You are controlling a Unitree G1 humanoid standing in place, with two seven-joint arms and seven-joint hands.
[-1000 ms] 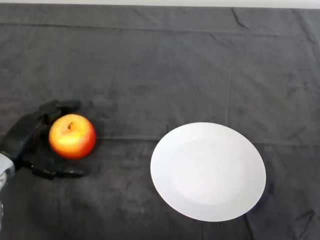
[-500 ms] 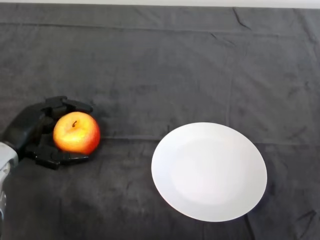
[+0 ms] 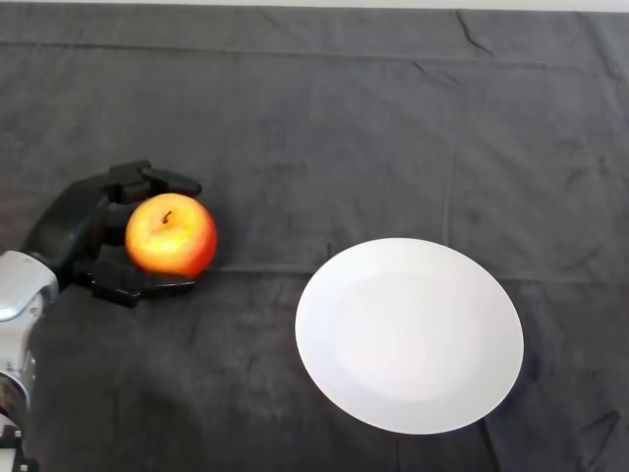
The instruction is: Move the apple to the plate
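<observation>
The left hand [image 3: 84,236] comes in from the lower left corner of the table [image 3: 314,118] on its silver-grey arm [image 3: 18,315] and is curled round the apple [image 3: 171,235]. Its black fingers [image 3: 157,181] arch over the far side of the fruit, and the thumb [image 3: 138,287] reaches under the near side, so the apple sits cupped between them against the palm. The apple is red and orange with a yellow patch near the top, its stem dimple turned upward and a little toward the far edge. It lies near the table's left edge, about midway between the near and far edges; whether it rests on the dark cloth or is raised off it cannot be told from this view. The white plate [image 3: 409,334] sits on the cloth to the right of the apple and nearer the front edge, apart from both the fruit and the hand, with nothing on it.
</observation>
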